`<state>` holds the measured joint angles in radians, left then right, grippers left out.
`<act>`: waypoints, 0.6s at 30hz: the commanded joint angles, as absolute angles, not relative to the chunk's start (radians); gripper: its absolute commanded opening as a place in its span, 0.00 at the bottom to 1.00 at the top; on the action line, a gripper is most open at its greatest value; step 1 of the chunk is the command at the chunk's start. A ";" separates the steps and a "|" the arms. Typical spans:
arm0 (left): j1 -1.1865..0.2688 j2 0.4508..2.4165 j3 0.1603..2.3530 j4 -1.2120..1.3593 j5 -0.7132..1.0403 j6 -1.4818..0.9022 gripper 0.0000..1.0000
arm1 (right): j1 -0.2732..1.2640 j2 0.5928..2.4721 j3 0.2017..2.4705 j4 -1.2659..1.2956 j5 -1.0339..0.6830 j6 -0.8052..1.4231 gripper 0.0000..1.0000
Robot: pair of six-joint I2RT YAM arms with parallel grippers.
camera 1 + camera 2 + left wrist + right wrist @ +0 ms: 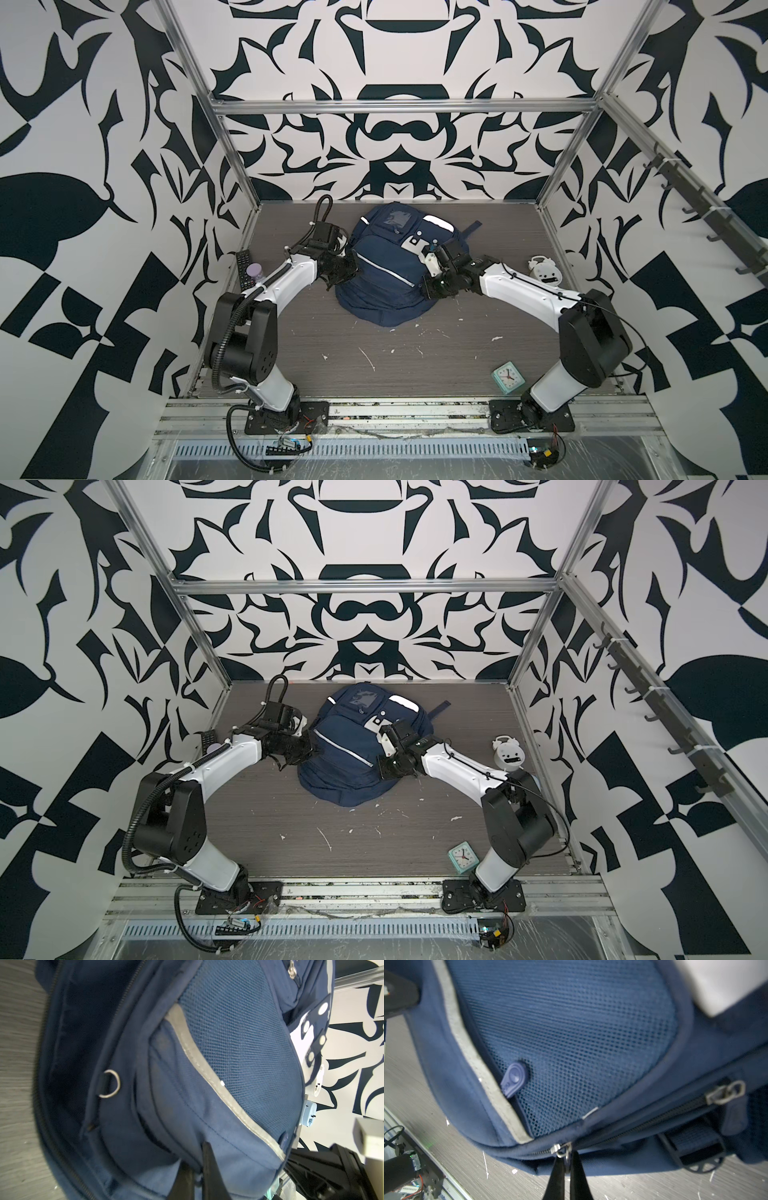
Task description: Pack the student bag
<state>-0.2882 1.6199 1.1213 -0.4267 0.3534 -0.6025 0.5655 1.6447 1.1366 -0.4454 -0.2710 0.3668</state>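
right wrist view, nearest first: the right gripper point(568, 1159) has its two dark jaws pressed together on the metal zipper pull point(563, 1150) at the lower centre of the frame, on the rim of the student bag point(571, 1043). from that pull the toothed track point(643, 1124) climbs toward the upper right and ends at a second slider point(724, 1093). i judge any zip travel must follow that line, so the right arm is the one placed to do it. left wrist view: the left gripper point(196, 1159), at the lower centre, is clamped on a fold of the bag's blue cloth, likely as an anchor. in a top view a teal clock point(508, 376) sits lower right on the table point(415, 361), well apart from both claws. farther up, in both top views, the bag lies mid-frame between the arms, its long axis running from lower centre toward the top. a remote point(242, 266) lies at the left edge.
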 commanded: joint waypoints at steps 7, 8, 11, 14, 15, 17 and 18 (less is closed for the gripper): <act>-0.261 1.580 1.097 -0.465 0.290 -0.583 0.00 | 0.457 1.686 1.230 -0.422 -0.151 0.393 0.00; -0.261 1.581 1.095 -0.462 0.290 -0.586 0.00 | 0.453 1.698 1.246 -0.424 -0.153 0.392 0.00; -0.261 1.582 1.087 -0.451 0.299 -0.601 0.00 | 0.445 1.733 1.287 -0.427 -0.161 0.388 0.00; -0.262 1.585 1.086 -0.446 0.297 -0.606 0.00 | 0.440 1.758 1.319 -0.429 -0.168 0.384 0.00; -0.262 1.588 1.088 -0.445 0.298 -0.609 0.00 | 0.440 1.763 1.327 -0.429 -0.168 0.382 0.00; -0.267 1.598 1.096 -0.441 0.302 -0.616 0.01 | 0.435 1.782 1.345 -0.431 -0.166 0.376 0.00; -0.273 1.604 1.104 -0.440 0.302 -0.618 0.01 | 0.431 1.794 1.355 -0.434 -0.166 0.372 0.00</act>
<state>-0.2871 1.6199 1.1110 -0.3687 0.3351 -0.6369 0.4927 1.7897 1.2987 -0.4500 -0.2935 0.3664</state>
